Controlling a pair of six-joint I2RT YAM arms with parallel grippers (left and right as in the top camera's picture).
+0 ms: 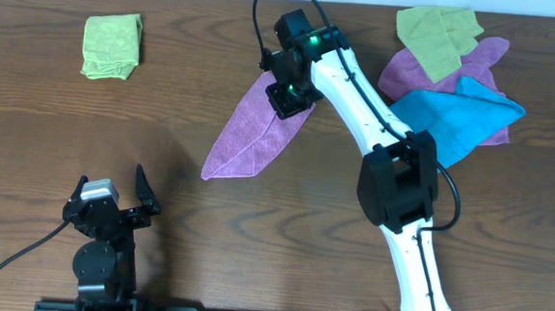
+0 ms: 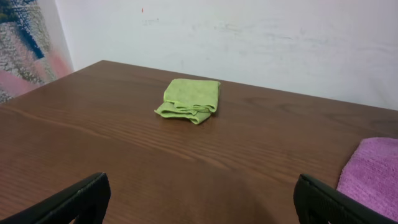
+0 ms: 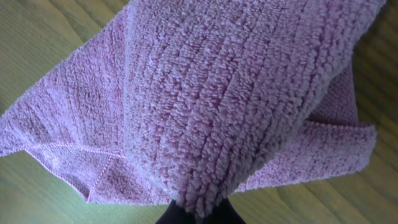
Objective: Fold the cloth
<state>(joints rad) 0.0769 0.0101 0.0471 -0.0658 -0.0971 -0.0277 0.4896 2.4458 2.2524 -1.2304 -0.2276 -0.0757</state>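
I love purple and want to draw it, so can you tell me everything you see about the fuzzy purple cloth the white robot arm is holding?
The fuzzy purple-magenta microfibre cloth is doubled over into a long leaf shape, its tip pointing lower left in the overhead view. Up close, its pile looks soft and looped, with a thin stitched hem. Most of it rests on the brown wooden table. Its upper end is bunched and pinched in the right gripper. No tag shows.
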